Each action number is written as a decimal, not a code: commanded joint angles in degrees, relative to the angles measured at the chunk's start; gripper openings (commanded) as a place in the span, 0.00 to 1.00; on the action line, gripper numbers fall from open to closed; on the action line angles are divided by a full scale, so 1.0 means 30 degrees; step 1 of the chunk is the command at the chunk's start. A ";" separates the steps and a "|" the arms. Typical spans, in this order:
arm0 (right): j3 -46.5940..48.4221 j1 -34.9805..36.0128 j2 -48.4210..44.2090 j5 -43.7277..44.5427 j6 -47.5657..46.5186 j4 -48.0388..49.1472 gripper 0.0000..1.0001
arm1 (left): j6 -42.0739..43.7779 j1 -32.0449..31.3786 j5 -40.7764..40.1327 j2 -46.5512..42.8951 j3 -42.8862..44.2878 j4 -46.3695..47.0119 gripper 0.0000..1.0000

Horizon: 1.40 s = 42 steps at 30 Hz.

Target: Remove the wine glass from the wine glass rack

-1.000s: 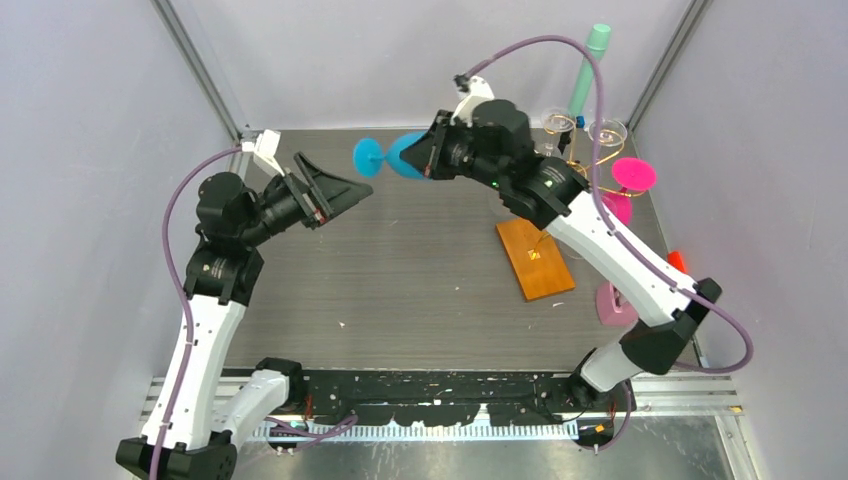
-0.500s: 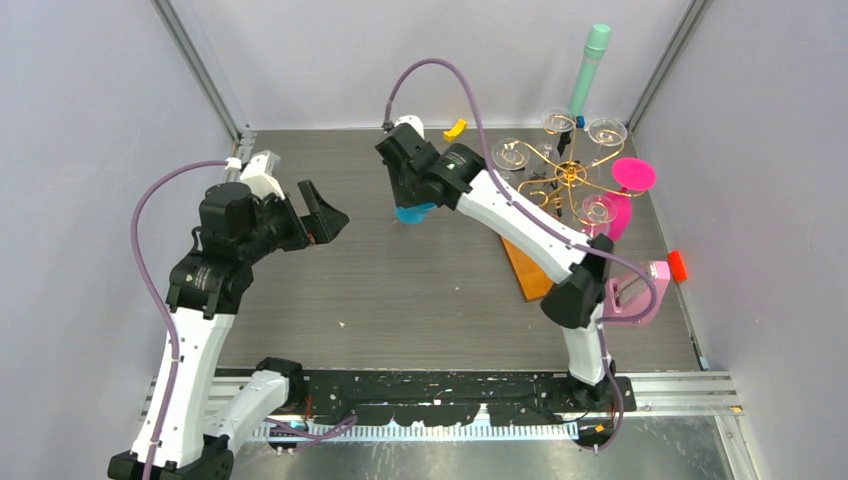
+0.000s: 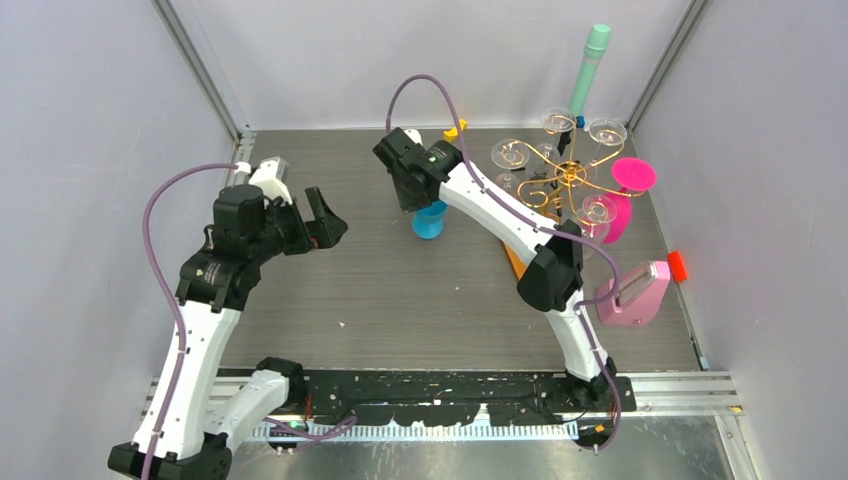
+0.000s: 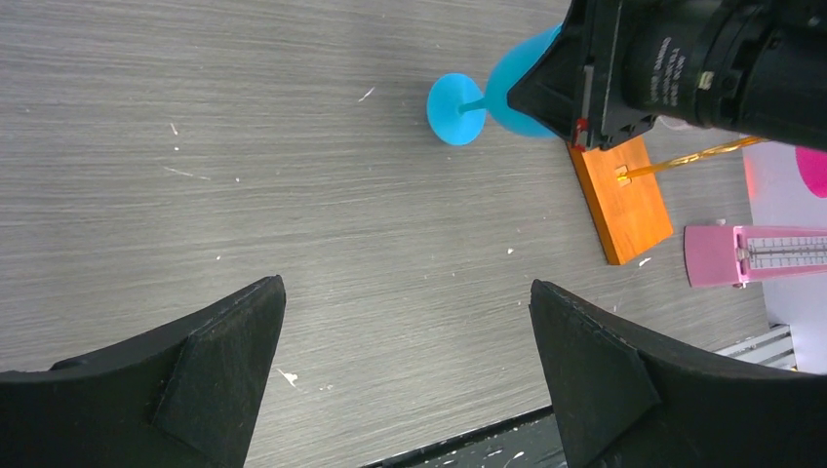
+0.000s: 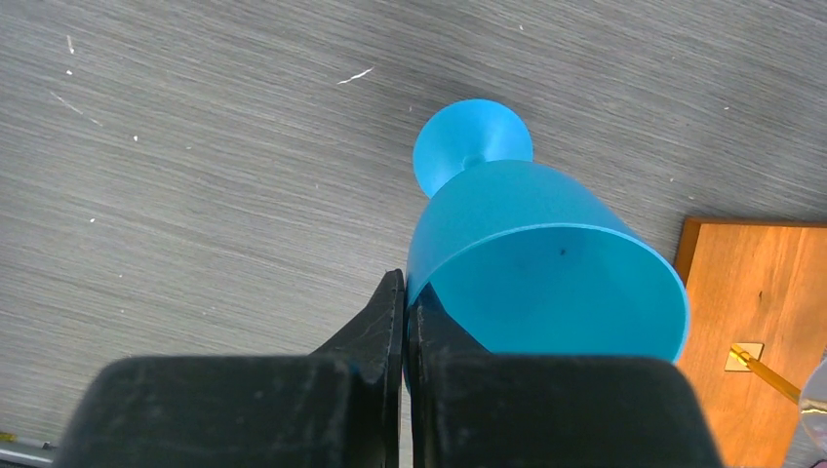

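- Right gripper [image 5: 404, 297] is pinched shut on the rim wall of the blue wine glass [image 5: 507, 224]. It's a thin edge hold, on one side of the bowl only.
- The glass is off the wine glass rack [image 3: 566, 175] and hangs over the middle of the table [image 3: 380, 290], out to the left of the rack's wooden base [image 4: 621, 195].
- Its long axis runs close to upright, slightly tipped: mouth up toward my wrist, foot down toward the boards (I can't tell whether the foot touches).
- The move I'm weighing is straight down along that axis, then letting go. The foot wants to land flat, or I'd judge the glass could topple once released.
- Room: there's bare table to the left and on the near side of the glass. The base is the one edge close by, on the right.
- Left gripper [image 4: 405, 375] is spread wide and holding nothing, well apart on the left. The right arm has this one.
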 commanded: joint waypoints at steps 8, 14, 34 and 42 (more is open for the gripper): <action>0.0849 -0.0974 0.0576 -0.0564 -0.0483 0.0074 0.05 | -0.0158 -0.0099 0.0109 0.0263 -0.0546 0.0771 1.00; 0.1121 -0.1305 0.0851 -0.1127 -0.0622 0.0045 0.12 | -0.0203 -0.0099 0.0139 0.0158 -0.0810 0.0830 1.00; 0.3239 -0.1318 -0.3173 -0.2974 -0.0984 0.1502 0.48 | -0.0480 -0.0106 -0.0147 0.0339 0.0321 0.0726 1.00; -0.5150 -0.1318 -1.1286 -0.7324 0.1099 0.8234 0.36 | -0.3391 -0.0122 0.6091 0.1459 0.0254 0.6045 0.99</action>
